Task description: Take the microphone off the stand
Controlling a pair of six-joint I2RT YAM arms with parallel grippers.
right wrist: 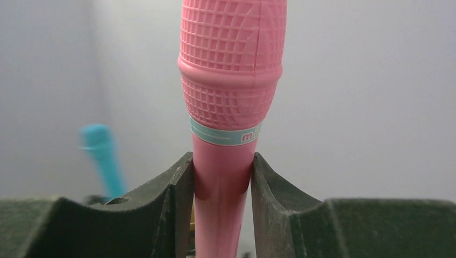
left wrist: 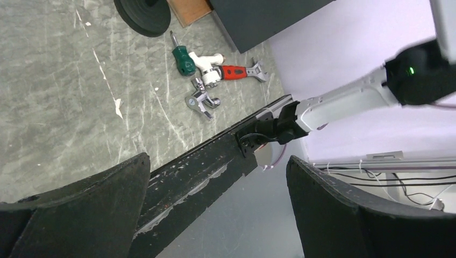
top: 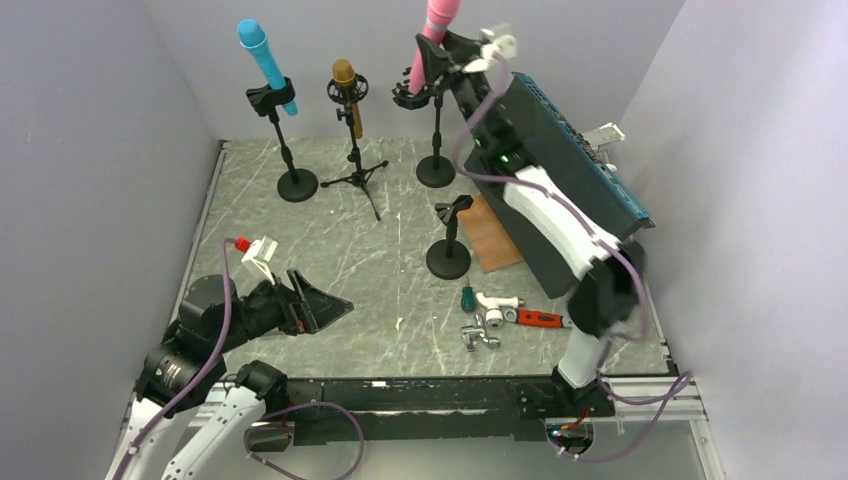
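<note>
right gripper [right wrist: 221,180]: jaws closed on the pink microphone [right wrist: 231,80]. one finger [right wrist: 172,199] presses each side of the slim handle, just under the teal band and below the gridded head. the grip looks centred, with no gap at either pad.

top view: the microphone runs up at a slant toward the back wall. its lower end sits at the black clip [top: 412,95] of the rear stand [top: 436,168]. i see no daylight between handle and clip, but i judge it is already drawn out.

left gripper [top: 322,305]: jaws wide apart and holding nothing. it is well above the table [top: 330,240] on the near left, well apart from the stand.

progress (judgement): approach and grasp are done, and the handle is out of the clip. what is left is to carry it clear. the stand is free-standing and nothing holds it down.

surroundings: blue microphone [top: 264,52] and gold microphone [top: 345,75] sit in their own stands at the back. an empty stand [top: 449,255] is mid-table, with loose tools [top: 500,318] nearer the front.
</note>
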